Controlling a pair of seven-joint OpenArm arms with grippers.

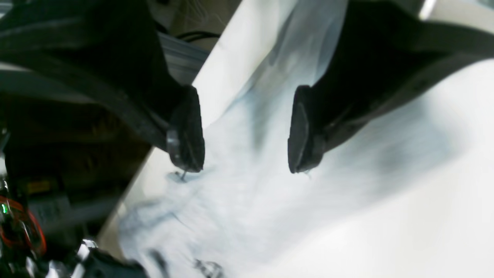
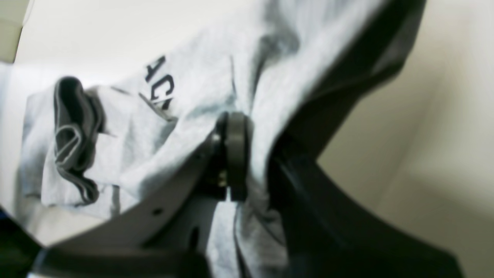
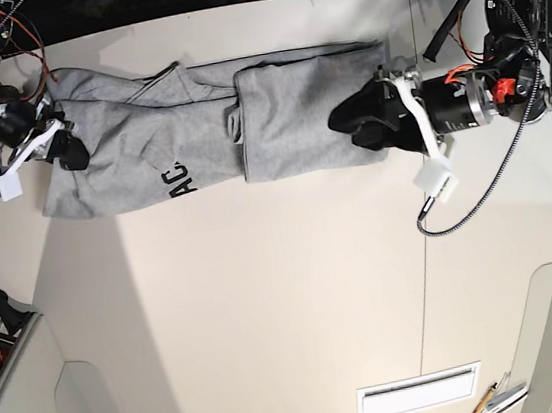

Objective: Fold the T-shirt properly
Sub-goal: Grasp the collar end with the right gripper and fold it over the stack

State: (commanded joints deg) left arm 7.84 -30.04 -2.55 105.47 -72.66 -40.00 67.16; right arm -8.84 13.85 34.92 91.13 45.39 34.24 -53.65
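Observation:
The light grey T-shirt (image 3: pixel 216 128) lies stretched sideways across the far part of the white table (image 3: pixel 267 298), partly folded, with black letters (image 3: pixel 180 181) showing near its front edge. My right gripper (image 3: pixel 66 152) is at the shirt's left end. In the right wrist view that gripper (image 2: pixel 252 154) is shut on a bunched fold of the T-shirt (image 2: pixel 200 88), beside the letters (image 2: pixel 160 83) and a ribbed opening (image 2: pixel 71 135). My left gripper (image 3: pixel 352 127) hovers over the shirt's right end. Seen from the left wrist, the gripper (image 1: pixel 245 148) is open above blurred fabric (image 1: pixel 251 200), holding nothing.
A black cable with a small metal connector (image 3: pixel 434 182) hangs from the left arm onto the table. A vent slot (image 3: pixel 417 393) sits near the front edge. The table edge (image 1: pixel 166 146) runs close beside the left gripper, with electronics (image 1: pixel 23 227) below it.

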